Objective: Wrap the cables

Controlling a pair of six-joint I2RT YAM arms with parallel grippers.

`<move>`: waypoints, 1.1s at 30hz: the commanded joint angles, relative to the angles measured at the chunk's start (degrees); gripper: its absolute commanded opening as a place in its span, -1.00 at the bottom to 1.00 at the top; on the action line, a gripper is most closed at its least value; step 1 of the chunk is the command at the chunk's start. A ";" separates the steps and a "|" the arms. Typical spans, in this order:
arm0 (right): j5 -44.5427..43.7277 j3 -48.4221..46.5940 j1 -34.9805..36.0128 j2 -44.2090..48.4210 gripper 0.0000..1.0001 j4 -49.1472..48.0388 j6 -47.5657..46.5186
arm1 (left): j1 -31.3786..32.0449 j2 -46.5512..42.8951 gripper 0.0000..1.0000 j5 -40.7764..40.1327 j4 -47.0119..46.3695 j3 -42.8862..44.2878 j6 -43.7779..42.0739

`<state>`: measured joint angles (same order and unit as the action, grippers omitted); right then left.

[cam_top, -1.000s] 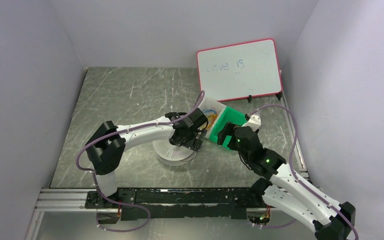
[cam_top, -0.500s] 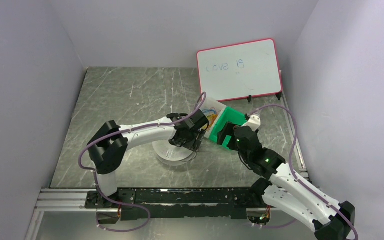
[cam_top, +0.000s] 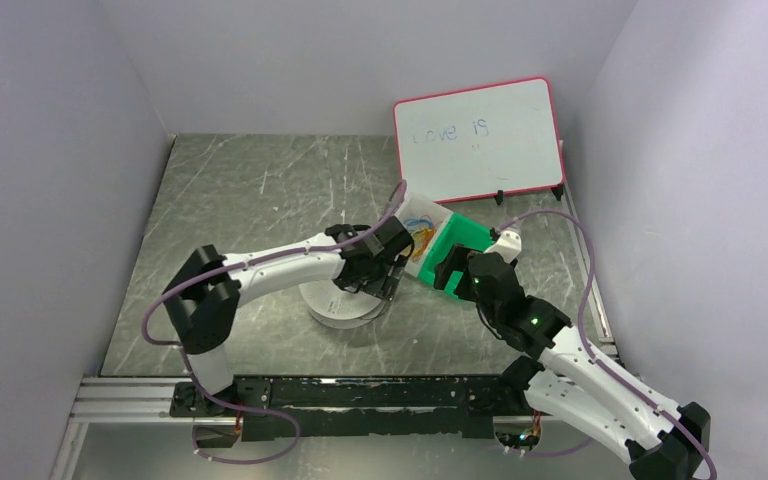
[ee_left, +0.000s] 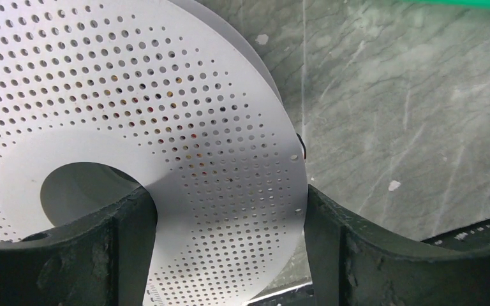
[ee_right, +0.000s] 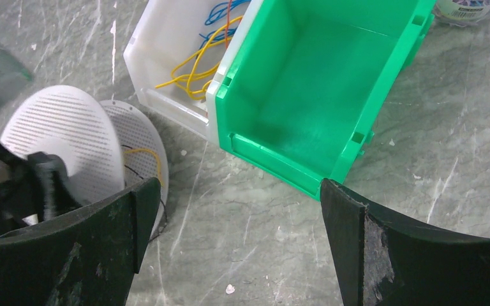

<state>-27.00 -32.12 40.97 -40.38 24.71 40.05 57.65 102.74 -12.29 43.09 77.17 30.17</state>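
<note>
My left end effector point(ee_left: 230, 213) sat on the white perforated spool point(ee_left: 166, 95), one finger at the edge of the hub hole and the other against the outer rim. The top flange was pinched between them, as far as I could judge, since both pads looked to be touching it. I took that hold so the spool would stay put on the bench point(ee_right: 421, 127), or could be turned, while wire was laid onto it.

My right end effector point(ee_right: 239, 191) hung spread wide and empty over the near edge of the green bin point(ee_right: 274, 169), ready to reach for wire.

The green bin was bare inside. The white bin point(ee_right: 159, 38) stood against its left side and held a loose tangle of yellow wires point(ee_right: 191, 73) and blue wires point(ee_right: 215, 14). With them lay the orange-red cable point(ee_right: 229, 19), a fine thread running up out of view.

The spool lay just left of and nearer than the bins, with a yellow strand across its lower flange. Reddish flecks showed through the flange holes. I could not tell whether that was cable already wound on the core.
</note>
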 commanded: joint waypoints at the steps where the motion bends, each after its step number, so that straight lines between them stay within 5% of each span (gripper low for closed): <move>1: -1.07 -0.79 -0.21 -0.11 1.00 -0.37 0.82 | 0.01 -7.11 -0.86 -2.41 -0.53 -0.56 -0.61; 9: -1.14 -1.85 -0.28 -0.56 1.00 -0.50 0.30 | -5.00 -15.34 -0.86 3.11 -1.31 -1.51 -1.37; 21: 0.55 -4.31 -0.32 -4.44 0.98 -2.62 -2.07 | -21.51 -29.90 -0.86 21.22 -9.32 -8.05 -3.31; 33: 13.59 -9.18 -0.33 -12.19 0.91 -9.96 -5.07 | -30.33 -36.62 -0.86 40.95 -24.68 -21.05 1.38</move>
<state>-19.22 -37.93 40.93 -50.76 18.90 36.49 29.21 69.17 19.16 28.88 58.85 29.54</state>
